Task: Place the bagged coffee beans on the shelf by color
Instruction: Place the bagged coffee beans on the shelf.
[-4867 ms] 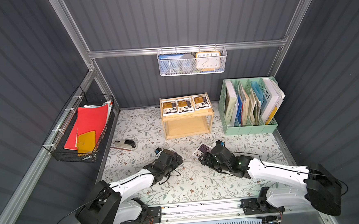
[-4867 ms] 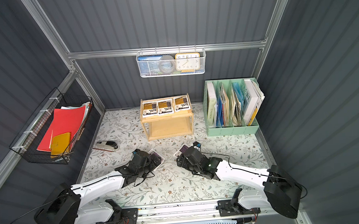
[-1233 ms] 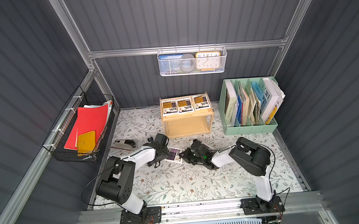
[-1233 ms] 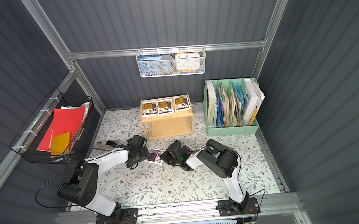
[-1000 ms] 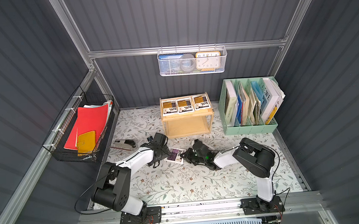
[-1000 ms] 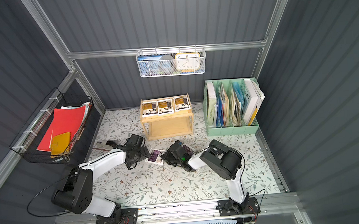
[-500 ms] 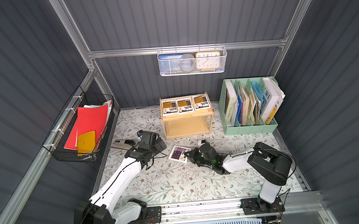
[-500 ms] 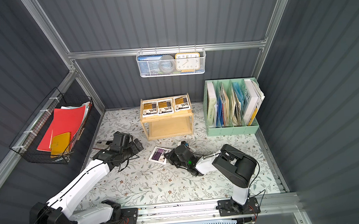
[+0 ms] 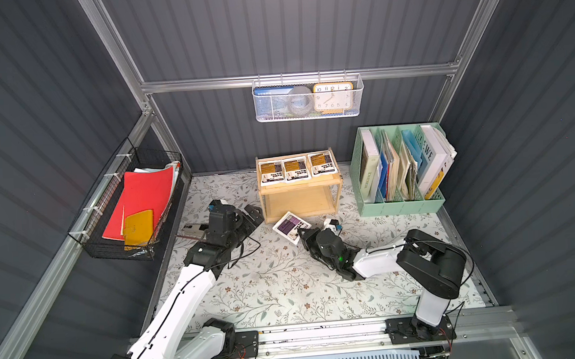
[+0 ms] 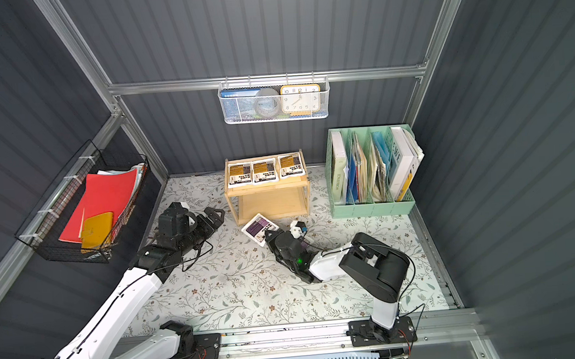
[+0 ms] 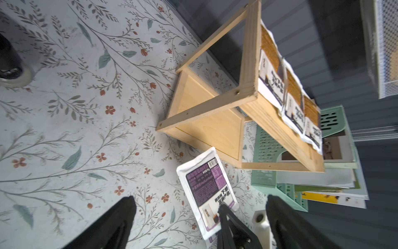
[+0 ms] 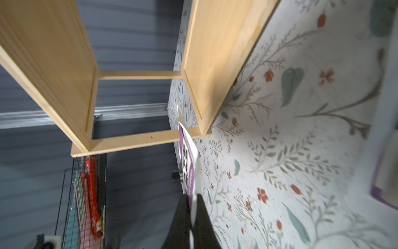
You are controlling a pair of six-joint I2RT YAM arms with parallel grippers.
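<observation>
The right gripper (image 9: 300,235), clenched on a purple pouch (image 9: 291,225) before the shelf (image 9: 300,196), probably needed the lower tier next (the left gripper (image 9: 256,215) gaped empty).

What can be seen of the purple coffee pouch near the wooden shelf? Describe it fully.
The purple pouch is a flat white packet, glossy like plastic film, with a dark purple label block, a barcode and black print. It sits tilted in front of the shelf, its far edge at the open lower tier. The right end effector is shut on its near edge, as the right wrist view shows edge-on. The left end effector stands open, apart from it.
</observation>
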